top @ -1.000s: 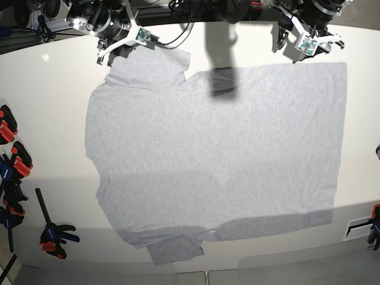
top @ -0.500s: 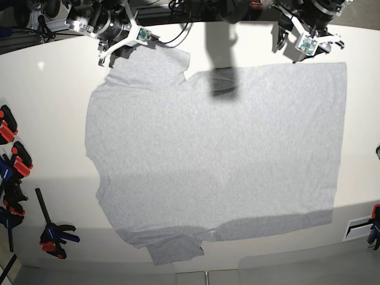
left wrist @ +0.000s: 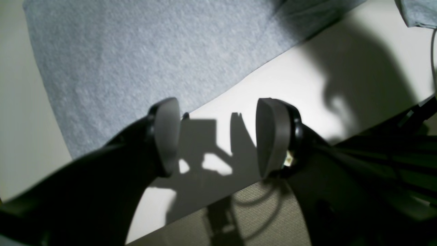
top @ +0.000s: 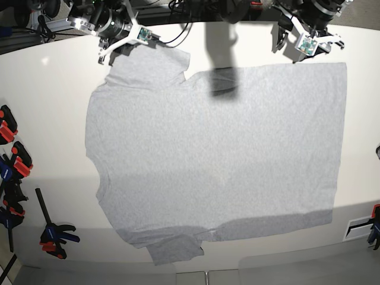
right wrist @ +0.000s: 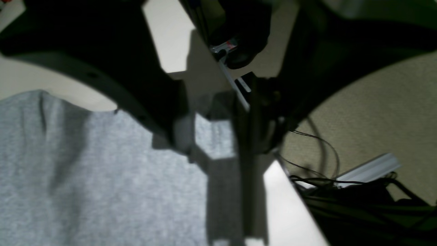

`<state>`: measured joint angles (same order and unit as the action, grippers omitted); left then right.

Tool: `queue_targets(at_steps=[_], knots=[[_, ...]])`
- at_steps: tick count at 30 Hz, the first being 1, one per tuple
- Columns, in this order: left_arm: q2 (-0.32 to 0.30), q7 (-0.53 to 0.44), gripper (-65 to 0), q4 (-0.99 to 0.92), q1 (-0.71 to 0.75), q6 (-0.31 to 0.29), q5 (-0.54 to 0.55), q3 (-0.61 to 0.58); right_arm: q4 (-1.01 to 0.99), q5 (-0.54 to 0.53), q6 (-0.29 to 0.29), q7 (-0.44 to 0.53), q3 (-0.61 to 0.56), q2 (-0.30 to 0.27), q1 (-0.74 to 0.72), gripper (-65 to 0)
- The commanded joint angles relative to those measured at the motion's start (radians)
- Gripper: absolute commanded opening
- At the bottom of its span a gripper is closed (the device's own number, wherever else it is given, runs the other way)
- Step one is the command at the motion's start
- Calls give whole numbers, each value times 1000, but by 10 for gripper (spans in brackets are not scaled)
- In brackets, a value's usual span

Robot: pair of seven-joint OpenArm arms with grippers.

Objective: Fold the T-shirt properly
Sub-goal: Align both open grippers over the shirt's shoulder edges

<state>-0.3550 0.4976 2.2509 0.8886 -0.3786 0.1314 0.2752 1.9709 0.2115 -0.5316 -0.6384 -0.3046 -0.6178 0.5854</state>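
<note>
The T-shirt (top: pixel 214 160) is spread flat on the white table (top: pixel 53 107), plain grey side up, with no lettering seen. Its hem runs along the right of the base view, and 1 sleeve lies at the top left, another at the bottom left.

The left gripper (left wrist: pixel 216 136) is held above the table edge beside the shirt's top right corner. Its 2 pads (left wrist: pixel 269 136) stand well apart with bare table and shadow between them, so it is released and nothing is grasped. In the left wrist view 1 finger overlaps the grey cloth (left wrist: pixel 136 65); contact cannot be judged.

The right gripper (right wrist: pixel 211 136) is placed at the top left sleeve, near the table's far edge. In the right wrist view a strip of the sleeve's edge (right wrist: pixel 215 140) is seen between the dark fingers (right wrist: pixel 160 112), which are set fairly close. The cloth is not pinched, though the view is blurred and shadowed.

Several red and black clamps (top: pixel 15 160) lie at the left edge of the table, well apart from the shirt. Cables (right wrist: pixel 317 153) hang off the far side.
</note>
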Motion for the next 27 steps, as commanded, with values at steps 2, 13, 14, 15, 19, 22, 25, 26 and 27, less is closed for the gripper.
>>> queue_targets(at_steps=[2,13,14,15,19,22,25,26,27], knots=[[-6,-21,-330,16,8,0,5,5,-15,99,84,-23,16,-11,-21,-532],[-6,-24,-330,16,8,0,5,5,-88,100,121,25,16,-11,-25,-650],[-6,-24,-330,16,8,0,5,5,-71,100,121,25,16,-11,-24,-650],[-6,-24,-330,16,8,0,4,5,-48,100,121,25,16,-11,-23,-650],[-6,-24,-330,16,8,0,1,5,63,100,121,-15,16,-11,-23,-650],[-6,-24,-330,16,8,0,1,5,119,100,122,-44,16,-11,-23,-650],[-6,-24,-330,16,8,0,1,5,135,100,122,-51,16,-11,-23,-650],[-6,-24,-330,16,8,0,1,5,135,100,122,-51,16,-11,-23,-650],[-6,-24,-330,16,8,0,1,5,135,100,121,-51,16,-11,-23,-650]])
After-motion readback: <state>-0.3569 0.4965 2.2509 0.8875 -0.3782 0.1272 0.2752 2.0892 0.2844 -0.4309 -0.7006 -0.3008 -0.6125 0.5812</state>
